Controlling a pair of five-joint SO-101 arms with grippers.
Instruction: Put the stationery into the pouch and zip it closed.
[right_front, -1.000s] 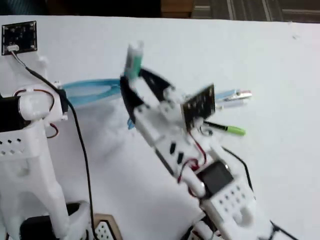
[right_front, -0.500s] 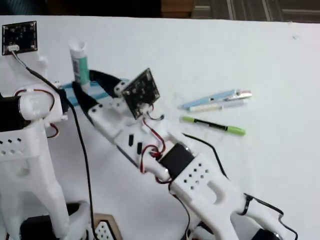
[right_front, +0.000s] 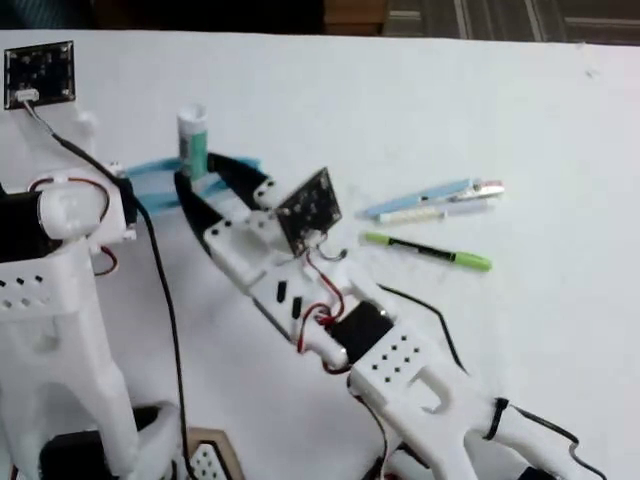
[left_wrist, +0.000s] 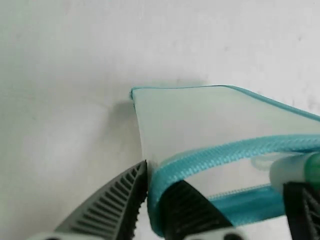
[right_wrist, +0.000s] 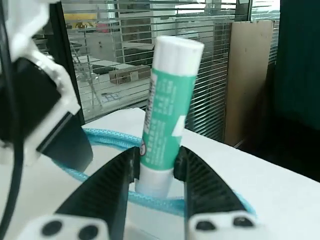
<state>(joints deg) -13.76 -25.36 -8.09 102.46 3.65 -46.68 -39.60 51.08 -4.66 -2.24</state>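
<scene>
A white-and-green glue stick (right_front: 192, 138) stands upright in my right gripper (right_front: 200, 172), which is shut on its lower part (right_wrist: 167, 115) right over the pouch's open mouth. The clear pouch (left_wrist: 200, 120) with a teal zipper (right_wrist: 107, 137) lies on the table's left side (right_front: 155, 180). My left gripper (left_wrist: 147, 200) is shut on the zipper edge near one corner, holding it up. To the right lie a blue pen (right_front: 432, 194), a white pen (right_front: 425, 213) and a green pen (right_front: 430, 250).
The left arm's white base (right_front: 60, 330) fills the left foreground, with a black cable (right_front: 165, 300) running down beside it. The right arm (right_front: 340, 320) crosses the table's middle diagonally. The table (right_front: 400, 100) is white.
The right arm swung left with the glue stick from the table's middle to over the pouch's left part, then came back slightly right and lower over the pouch mouth. The left arm stayed still.
</scene>
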